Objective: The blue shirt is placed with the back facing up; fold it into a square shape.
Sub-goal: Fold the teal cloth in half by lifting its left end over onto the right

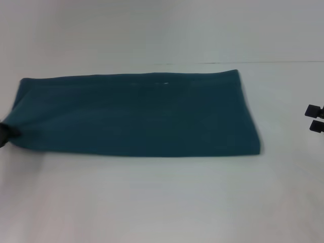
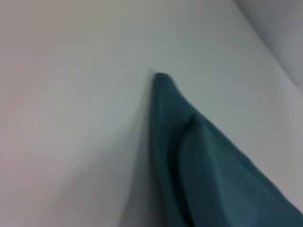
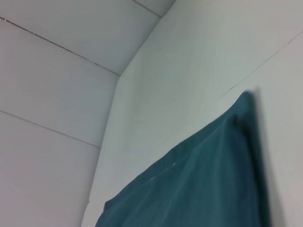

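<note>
- Head view: the blue shirt (image 1: 136, 114) lies flat on the white table (image 1: 162, 202) as a long dark teal band, already folded, running from the robot's left toward the middle-right. Its surface is plain, with only a faint pale mark near the far edge. The far edge is straight, the right end is slightly slanted, and the near edge shows a soft doubled fold.
- Head view: the left gripper (image 1: 4, 134) shows only as a dark tip at the picture's left border, right at the shirt's near-left corner, where the cloth puckers toward it. Most of it is cut off, but it pinches the cloth.
- Head view: the right gripper (image 1: 316, 118) sits at the right border, well apart from the shirt's right end, over bare table. Two dark fingertips show with a small gap between them; the rest is cut off, and I cannot tell how far the claw is spread.
- Left wrist view: a corner of the shirt (image 2: 199, 165) rises to a rounded point against the white table (image 2: 71, 118), with a deep crease along it. No fingers are visible.
- Right wrist view: one end of the shirt (image 3: 203, 184) fills the lower part, its corner blurred, lying on the table (image 3: 199, 61) before a pale panelled wall (image 3: 52, 85). This arm's own fingers are hidden.
</note>
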Robot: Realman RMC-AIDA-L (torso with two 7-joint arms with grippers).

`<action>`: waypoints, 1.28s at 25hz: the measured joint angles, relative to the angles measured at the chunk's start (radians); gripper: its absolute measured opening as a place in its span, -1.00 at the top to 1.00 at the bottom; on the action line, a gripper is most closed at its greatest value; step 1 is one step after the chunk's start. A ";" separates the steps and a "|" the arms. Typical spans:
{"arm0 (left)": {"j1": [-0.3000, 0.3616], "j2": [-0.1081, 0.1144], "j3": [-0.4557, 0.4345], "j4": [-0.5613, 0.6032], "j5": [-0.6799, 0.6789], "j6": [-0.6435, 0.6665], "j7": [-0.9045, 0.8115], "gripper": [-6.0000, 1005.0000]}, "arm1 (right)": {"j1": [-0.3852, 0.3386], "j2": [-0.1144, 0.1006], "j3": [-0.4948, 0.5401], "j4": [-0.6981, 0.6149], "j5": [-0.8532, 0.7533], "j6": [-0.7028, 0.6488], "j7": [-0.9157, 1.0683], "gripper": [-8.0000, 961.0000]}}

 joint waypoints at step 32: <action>-0.278 -0.064 0.125 -0.005 -0.214 0.258 0.078 0.90 | 0.009 0.011 -0.009 0.001 -0.004 0.014 0.000 -0.53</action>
